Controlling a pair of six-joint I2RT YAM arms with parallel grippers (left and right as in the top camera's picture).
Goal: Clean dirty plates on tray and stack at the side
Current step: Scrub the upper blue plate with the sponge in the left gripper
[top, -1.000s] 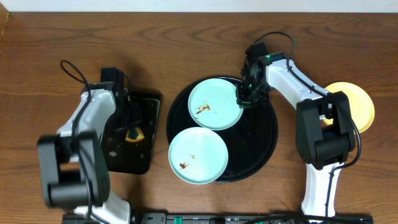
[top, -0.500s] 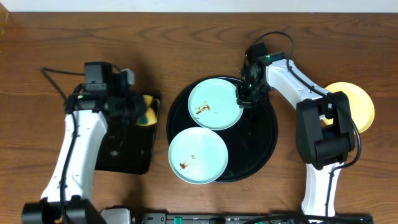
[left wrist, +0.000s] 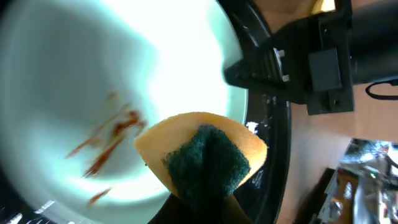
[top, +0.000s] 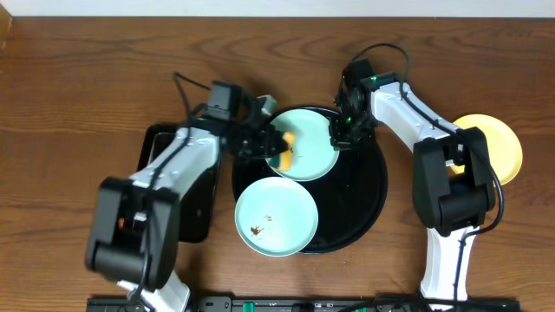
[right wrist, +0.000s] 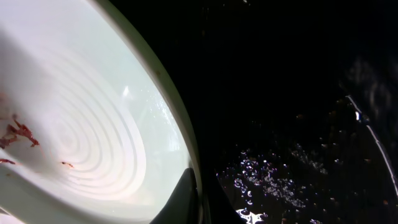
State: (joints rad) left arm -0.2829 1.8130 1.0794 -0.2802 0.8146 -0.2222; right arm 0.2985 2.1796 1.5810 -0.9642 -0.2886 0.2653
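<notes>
The round black tray [top: 360, 204] holds two pale turquoise plates. The far plate [top: 314, 147] has brown smears, clear in the left wrist view [left wrist: 93, 74] and the right wrist view [right wrist: 81, 143]. The near plate [top: 276, 217] has a small brown smear. A pale yellow plate [top: 499, 143] lies on the table at the right. My left gripper [top: 276, 143] is shut on a yellow sponge with a green pad [left wrist: 208, 158] held over the far plate. My right gripper [top: 340, 137] is shut on the far plate's right rim [right wrist: 186, 180].
A smaller black rectangular tray [top: 186, 195] lies left of the round tray. The brown wooden table [top: 69, 78] stretches around both. A black rail [top: 286, 305] runs along the front edge.
My left arm has swung right from the rectangular tray, carrying the sponge to above the far turquoise plate. The right arm and the plates have not moved.
</notes>
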